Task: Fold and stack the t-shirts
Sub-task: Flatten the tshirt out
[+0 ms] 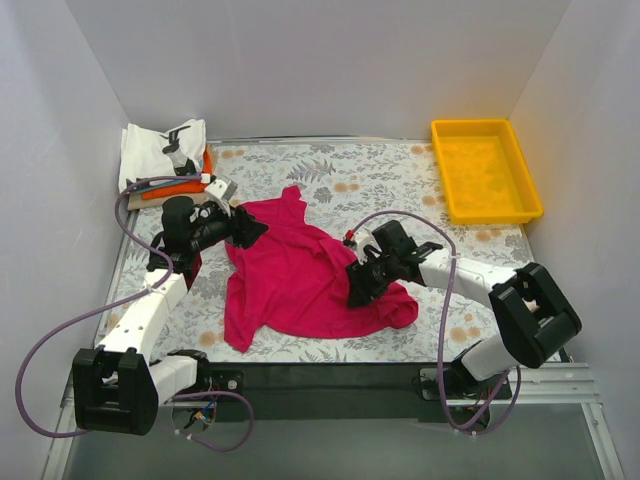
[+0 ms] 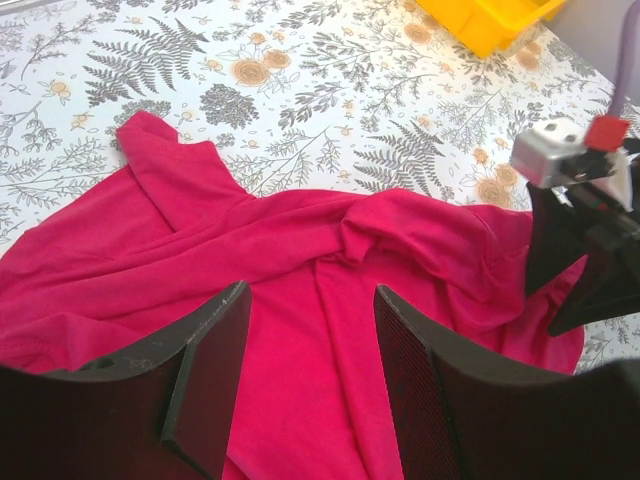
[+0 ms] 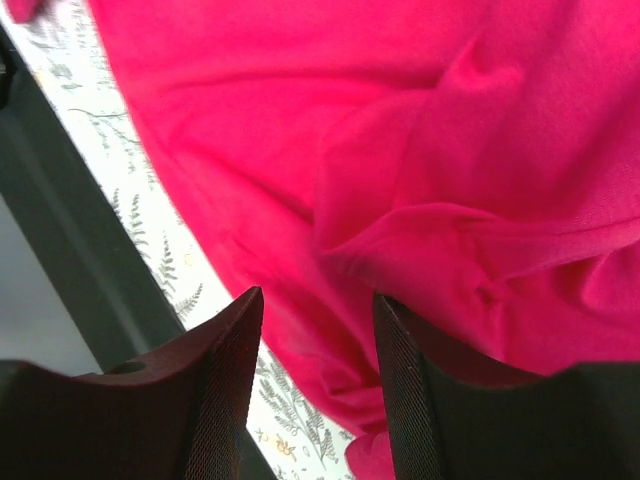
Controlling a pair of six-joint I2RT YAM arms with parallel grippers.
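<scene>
Counter (image 1: 400, 180): floral cover, work area walled on three sides.

Magenta-red t-shirt (image 1: 290, 280): lies mid-counter, between the two arms. Unfolded and rumpled. One sleeve points to the far side, and loose ridges and a bunched lump sit along the right and near edges. No clean fold line shows anywhere.

Yellow tray (image 1: 486, 124): far right corner, well apart from the shirt. Nothing visible inside it.

Stack, far left corner: white black-printed t-shirt (image 1: 160, 145) on top, an orange t-shirt (image 1: 175, 190) showing at the edge beneath. I cannot tell what else lies under them.

Left tool (image 2: 308, 300): at the shirt's left edge, high over the cloth. Jaws stand about halfway apart with nothing pinched between them.

Right tool (image 3: 318, 300): over the shirt's right near part. Jaws parted, cloth visible beyond the gap, none held.

Progress judgement: at least two shirts are folded and stacked. The magenta-red one is not yet started as a fold. What is left is to flatten it, fold it and carry it onto the stack.
</scene>
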